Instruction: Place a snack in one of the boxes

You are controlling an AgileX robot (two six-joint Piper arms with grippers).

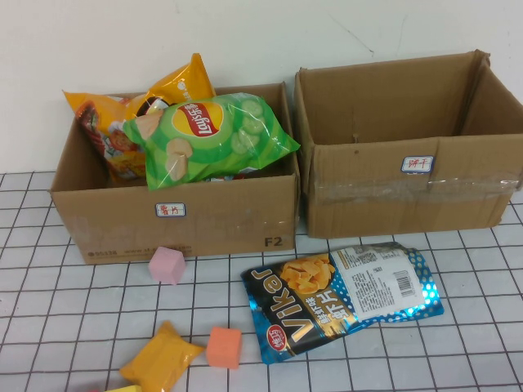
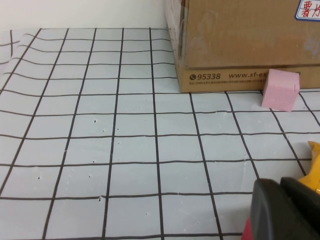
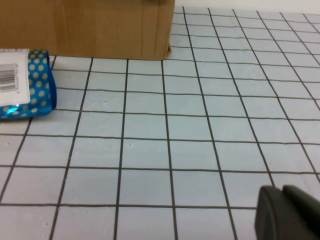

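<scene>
A blue Viker chips bag (image 1: 343, 298) lies flat on the gridded table in front of the two cardboard boxes; its end shows in the right wrist view (image 3: 27, 82). The left box (image 1: 176, 216) holds a green Lay's bag (image 1: 208, 135) and an orange bag (image 1: 122, 122). The right box (image 1: 409, 196) looks empty. A small yellow packet (image 1: 162, 359) lies at the front left. Neither gripper shows in the high view. My left gripper (image 2: 280, 200) is shut and empty, low over the table near the yellow packet (image 2: 315, 165). My right gripper (image 3: 282, 205) is shut and empty over bare table.
A pink cube (image 1: 167, 265) sits against the left box's front, also in the left wrist view (image 2: 280, 90). An orange cube (image 1: 223, 348) lies beside the yellow packet. A red thing (image 2: 247, 232) shows just below the left gripper. A white wall stands behind the boxes.
</scene>
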